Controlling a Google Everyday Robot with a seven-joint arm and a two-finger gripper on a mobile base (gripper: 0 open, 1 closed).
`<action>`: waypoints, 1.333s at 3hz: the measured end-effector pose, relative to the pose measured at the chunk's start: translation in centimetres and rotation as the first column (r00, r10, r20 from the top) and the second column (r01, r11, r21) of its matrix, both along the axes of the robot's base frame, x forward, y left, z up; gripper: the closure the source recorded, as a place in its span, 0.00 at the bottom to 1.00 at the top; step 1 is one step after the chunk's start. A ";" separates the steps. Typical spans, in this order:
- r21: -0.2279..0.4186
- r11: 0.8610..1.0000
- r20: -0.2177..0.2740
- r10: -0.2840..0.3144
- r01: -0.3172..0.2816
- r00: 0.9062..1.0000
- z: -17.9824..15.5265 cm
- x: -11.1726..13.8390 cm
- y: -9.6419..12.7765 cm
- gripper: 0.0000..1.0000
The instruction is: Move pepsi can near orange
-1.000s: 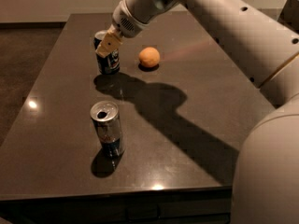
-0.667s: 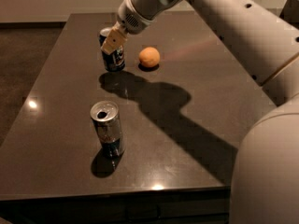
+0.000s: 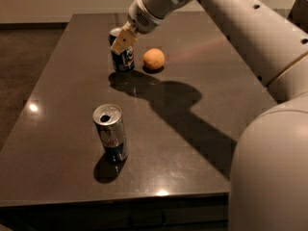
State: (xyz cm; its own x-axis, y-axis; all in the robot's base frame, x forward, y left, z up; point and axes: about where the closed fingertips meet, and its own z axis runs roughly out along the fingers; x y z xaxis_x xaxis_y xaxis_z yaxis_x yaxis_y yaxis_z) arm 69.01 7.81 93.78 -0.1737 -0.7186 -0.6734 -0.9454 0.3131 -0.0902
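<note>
Fingers [image 3: 122,41]: one tan finger lay flat on the front of the pepsi can [image 3: 123,59] near its rim, the other was hidden behind it. They were clamped on the can's upper part. The gripper [image 3: 120,37] sat at the far left of the table [image 3: 202,95], coming down onto the can at a slant from the right. The can was upright; couldn't tell if its base touched the tabletop. The orange [image 3: 154,59] was just beside it to the right, a narrow gap between them, not touching. The white wrist [image 3: 144,11] and arm [image 3: 231,18] ran up and right to the robot body [image 3: 274,177]. A silver-and-blue can [image 3: 111,131] stood upright near the front edge, well apart from both. The arm's shadow [image 3: 168,97] fell across mid-table.
</note>
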 end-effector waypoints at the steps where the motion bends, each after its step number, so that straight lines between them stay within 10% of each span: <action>1: -0.008 1.000 -0.001 -0.017 0.017 1.000 -0.5 0.6 -0.7 0.84; 4: 0.003 0.999 -0.010 -0.036 0.036 0.999 -2.0 1.2 -1.6 0.16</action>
State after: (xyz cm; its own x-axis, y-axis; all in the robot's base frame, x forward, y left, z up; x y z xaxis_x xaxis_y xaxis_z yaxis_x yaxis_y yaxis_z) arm 70.22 6.20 91.82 -0.2065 -0.7093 -0.6739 -0.9343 0.3474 -0.0793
